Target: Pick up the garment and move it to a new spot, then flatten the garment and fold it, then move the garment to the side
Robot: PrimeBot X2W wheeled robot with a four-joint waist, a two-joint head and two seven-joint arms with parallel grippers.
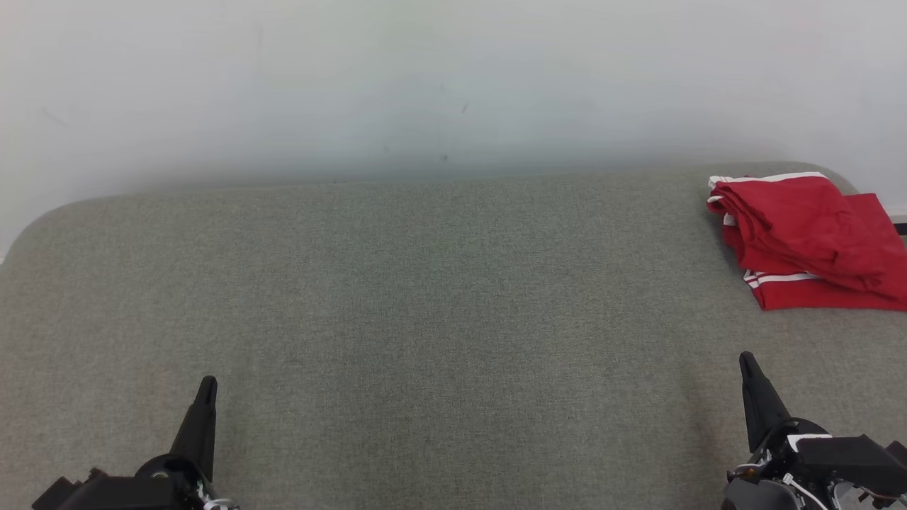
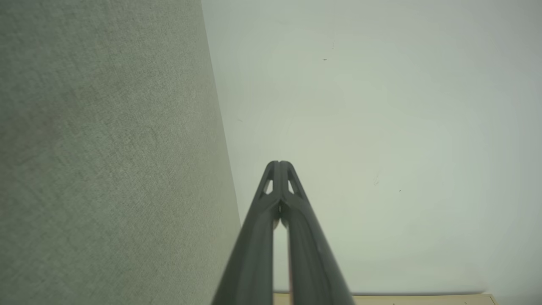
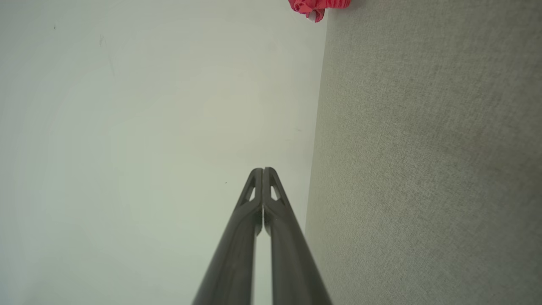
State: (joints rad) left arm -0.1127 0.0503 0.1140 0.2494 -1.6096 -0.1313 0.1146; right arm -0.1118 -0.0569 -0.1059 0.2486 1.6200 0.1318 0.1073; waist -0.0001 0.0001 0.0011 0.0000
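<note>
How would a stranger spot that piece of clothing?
Start at the wide grey fabric surface below the pale wall. At its far right corner lies the loosely folded garment. Bright red with white stripes, it stands out against the grey.

Head camera: high, facing forward and down; grey fabric surface (image 1: 439, 319) runs to the pale wall (image 1: 425, 71) at its far edge. Left wrist camera: close over the surface, sighting along left gripper (image 2: 279, 162) at the wall, rolled so the surface stands on its left. Right wrist camera: mirrored along right gripper (image 3: 263, 168), surface on its right. Shared with head view: red garment (image 1: 801, 234) at far right corner.
</note>
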